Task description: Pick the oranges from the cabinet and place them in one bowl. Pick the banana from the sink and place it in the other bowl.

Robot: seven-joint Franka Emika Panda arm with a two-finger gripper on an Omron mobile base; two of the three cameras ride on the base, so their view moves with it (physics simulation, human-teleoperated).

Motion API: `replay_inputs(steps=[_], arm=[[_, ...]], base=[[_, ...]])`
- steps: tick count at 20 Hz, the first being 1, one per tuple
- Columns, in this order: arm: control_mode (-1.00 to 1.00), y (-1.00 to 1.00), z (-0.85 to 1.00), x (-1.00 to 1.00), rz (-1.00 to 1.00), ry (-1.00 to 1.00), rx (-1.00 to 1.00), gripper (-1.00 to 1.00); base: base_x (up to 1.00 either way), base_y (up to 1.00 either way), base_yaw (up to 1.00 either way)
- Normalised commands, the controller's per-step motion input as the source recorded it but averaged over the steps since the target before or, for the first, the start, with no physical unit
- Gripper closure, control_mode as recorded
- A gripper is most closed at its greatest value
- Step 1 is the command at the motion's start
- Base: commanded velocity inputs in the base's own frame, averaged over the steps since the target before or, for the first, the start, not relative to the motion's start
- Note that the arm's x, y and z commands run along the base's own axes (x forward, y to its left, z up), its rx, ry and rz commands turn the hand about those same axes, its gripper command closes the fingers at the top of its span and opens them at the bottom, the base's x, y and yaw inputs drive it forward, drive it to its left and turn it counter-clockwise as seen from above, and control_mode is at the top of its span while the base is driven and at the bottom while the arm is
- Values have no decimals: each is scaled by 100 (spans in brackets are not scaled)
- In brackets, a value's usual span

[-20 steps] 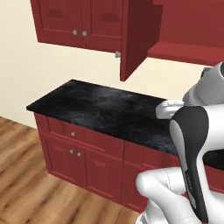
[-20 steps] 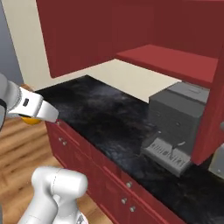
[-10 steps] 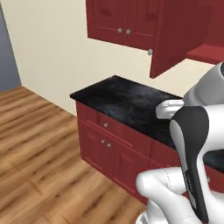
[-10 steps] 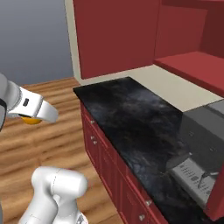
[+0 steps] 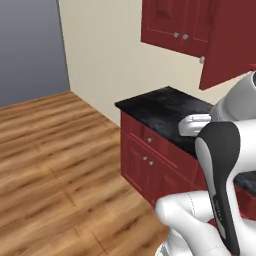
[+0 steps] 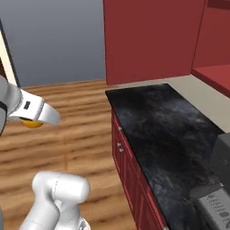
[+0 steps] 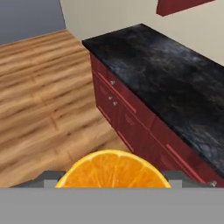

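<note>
Holding orange (image 7: 113, 169) in end effector (image 7: 113, 177), pinched | fingers mostly hidden | cabinet (image 5: 200, 35) doors cut off

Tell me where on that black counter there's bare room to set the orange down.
The black counter is bare from its corner by the cream wall along the front edge above the red drawers. It gets crowded toward the grey appliance. The tool holds the orange over the wood floor.

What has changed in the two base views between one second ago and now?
The whole scene has slid right in both base views, so the base has turned or driven, not the dark red wall cabinet or the black stone counter. The gripper has stayed shut on the bright orange fruit.
</note>
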Motion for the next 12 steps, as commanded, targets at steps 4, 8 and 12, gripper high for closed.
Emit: replay_inputs(steps=[4, 8, 12], arm=[[100, 0, 0, 0, 0, 0, 0, 100], [100, 0, 0, 0, 0, 0, 0, 100], [100, 0, 0, 0, 0, 0, 0, 100]], base=[[24, 39, 30], [17, 66, 22], [30, 78, 14]])
